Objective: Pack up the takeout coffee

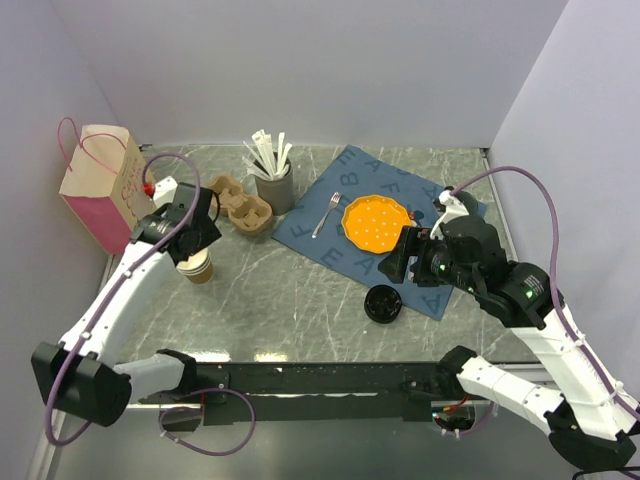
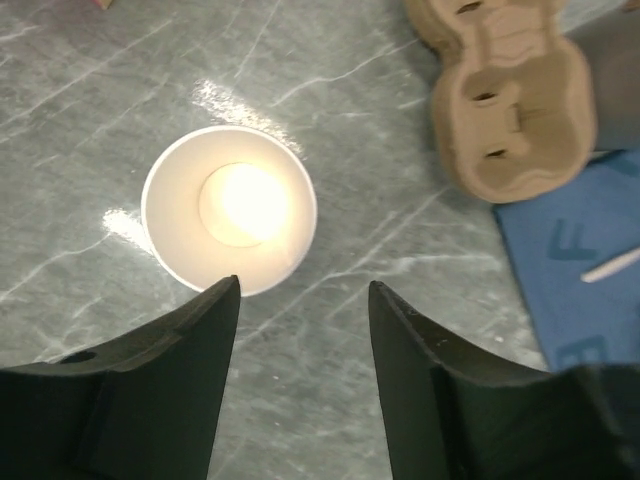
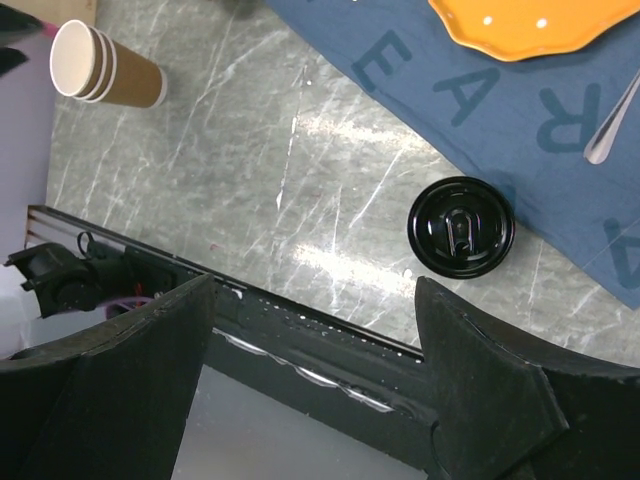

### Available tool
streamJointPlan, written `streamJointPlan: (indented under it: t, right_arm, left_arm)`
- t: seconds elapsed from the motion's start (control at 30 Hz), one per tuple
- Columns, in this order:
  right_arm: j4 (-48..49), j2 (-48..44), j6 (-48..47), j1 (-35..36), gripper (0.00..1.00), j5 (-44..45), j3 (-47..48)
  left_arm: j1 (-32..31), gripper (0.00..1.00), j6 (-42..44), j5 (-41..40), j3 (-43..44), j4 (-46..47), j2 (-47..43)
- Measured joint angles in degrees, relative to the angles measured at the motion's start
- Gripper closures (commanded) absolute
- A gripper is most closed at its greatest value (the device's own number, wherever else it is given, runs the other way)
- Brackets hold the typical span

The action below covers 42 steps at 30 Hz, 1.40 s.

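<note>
From the top view, the left claw [image 1: 195, 250] is seen spread over a lidless stack of brown paper cups [image 1: 200, 270] standing on the worktop [image 1: 300, 290]. A pulp cup carrier [image 1: 243, 208] lies at 1 o'clock of the stack and a pink bag [image 1: 100, 185] at 10 o'clock. The right claw [image 1: 392, 268] is also spread, and a round black sip lid [image 1: 383, 303] is seen just at its 7 o'clock, beside the blue mat [image 1: 360, 170] that carries an orange plate [image 1: 377, 222]. No cup stands under that lid. In the left wrist view, the fingers are held apart with nothing pinched. The topmost cup's pale inside is shown at 11 o'clock of the gap, its rim just beyond the left fingertip, with the carrier at 1 o'clock. In the right wrist view, the fingers are spread wide and empty. The black lid lies at 2 o'clock of the gap, clear of both fingers, and the cup stack is seen far off between 10 and 11 o'clock.
</note>
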Motion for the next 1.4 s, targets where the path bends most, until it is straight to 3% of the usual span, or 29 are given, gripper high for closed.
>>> streamJointPlan:
  t: [0.3, 0.63, 0.83, 0.87, 0.9, 1.4]
  right_arm:
    - [1.7, -2.8, -0.4, 0.0, 0.15, -1.7, -3.8]
    - [2.6, -3.3, -0.8, 0.0, 0.15, -1.8, -3.8]
    - [2.8, -3.2, -0.8, 0.0, 0.15, -1.7, -3.8]
    - [2.8, -3.2, -0.8, 0.0, 0.15, -1.7, -3.8]
    - [2.8, -3.2, -0.8, 0.0, 0.15, -1.7, -3.8]
    - [3.0, -1.0, -0.8, 0.0, 0.15, -1.9, -3.8]
  left_arm:
    - [0.0, 0.52, 4.6, -1.9, -1.4, 1.8, 6.3]
    - [0.0, 0.7, 6.9, -1.9, -4.2, 4.4, 9.6]
    - [0.0, 0.88, 8.0, -1.9, -4.2, 5.3, 11.0]
    - [0.0, 0.96, 8.2, -1.9, -4.2, 5.4, 11.1]
    - [0.0, 0.99, 8.4, -2.0, -4.2, 5.2, 11.1]
    - [0.0, 0.99, 10.6, -3.3, 1.3, 0.0, 11.6]
